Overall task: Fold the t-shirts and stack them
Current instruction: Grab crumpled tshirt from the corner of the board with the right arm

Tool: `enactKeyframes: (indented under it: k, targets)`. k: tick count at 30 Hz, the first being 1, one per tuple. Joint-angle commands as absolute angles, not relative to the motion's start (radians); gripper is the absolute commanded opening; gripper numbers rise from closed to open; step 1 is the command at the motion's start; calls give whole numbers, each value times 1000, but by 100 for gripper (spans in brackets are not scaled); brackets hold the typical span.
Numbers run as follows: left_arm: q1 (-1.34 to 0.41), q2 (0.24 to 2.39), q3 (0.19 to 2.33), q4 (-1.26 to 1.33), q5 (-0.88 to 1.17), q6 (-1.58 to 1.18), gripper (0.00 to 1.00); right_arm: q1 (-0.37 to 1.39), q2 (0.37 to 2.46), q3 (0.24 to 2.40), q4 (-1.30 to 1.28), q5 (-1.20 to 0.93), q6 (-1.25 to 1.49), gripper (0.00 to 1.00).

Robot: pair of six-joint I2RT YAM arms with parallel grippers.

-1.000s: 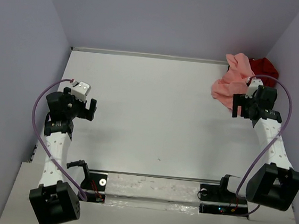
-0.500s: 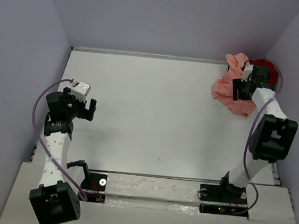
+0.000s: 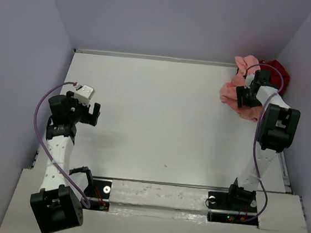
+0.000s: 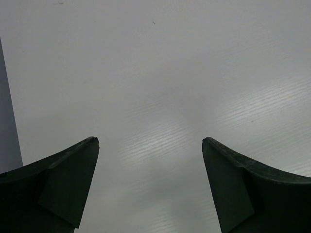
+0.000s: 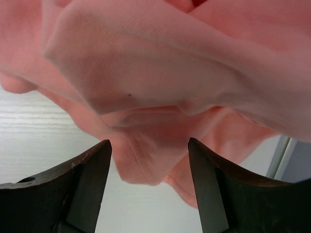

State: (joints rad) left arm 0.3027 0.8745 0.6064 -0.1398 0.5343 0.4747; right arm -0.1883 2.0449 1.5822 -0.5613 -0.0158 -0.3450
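Note:
The salmon-pink t-shirt [image 3: 229,92] lies crumpled in the far right corner of the table, and a dark red t-shirt [image 3: 278,69] is bunched behind it against the wall. My right gripper [image 3: 244,97] hangs low over the pink heap. In the right wrist view its fingers stand apart, and a hanging fold of the pink t-shirt [image 5: 146,73] dips between the right gripper [image 5: 149,141] tips without touching either. My left gripper [image 3: 92,113] is at the left side, open over bare table, and the left wrist view shows the left gripper [image 4: 150,141] holding nothing.
The white table [image 3: 161,111] is boxed in by grey walls at the back and on both sides. The right wall stands close behind the shirts. The arm bases and a rail [image 3: 158,195] sit at the near edge.
My right arm has moved lower over the pink t-shirt, and its jaws have narrowed somewhat. The left arm has stayed still.

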Motion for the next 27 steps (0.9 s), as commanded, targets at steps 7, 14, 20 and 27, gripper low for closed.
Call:
enactKeyframes:
  k: [7, 14, 20, 27]
  targets:
    - [305, 884, 653, -129, 538, 486, 99, -181, 2138, 1649, -592, 25, -362, 70]
    - [305, 896, 657, -129, 529, 483, 99, -181, 2186, 1655, -594, 46, -385, 56]
    - [305, 902, 666, -133, 520, 480, 99, -181, 2183, 1643, -606, 37, -405, 0]
    - [305, 896, 666, -137, 508, 480, 99, -181, 2085, 1664, -646, 8, -411, 0]
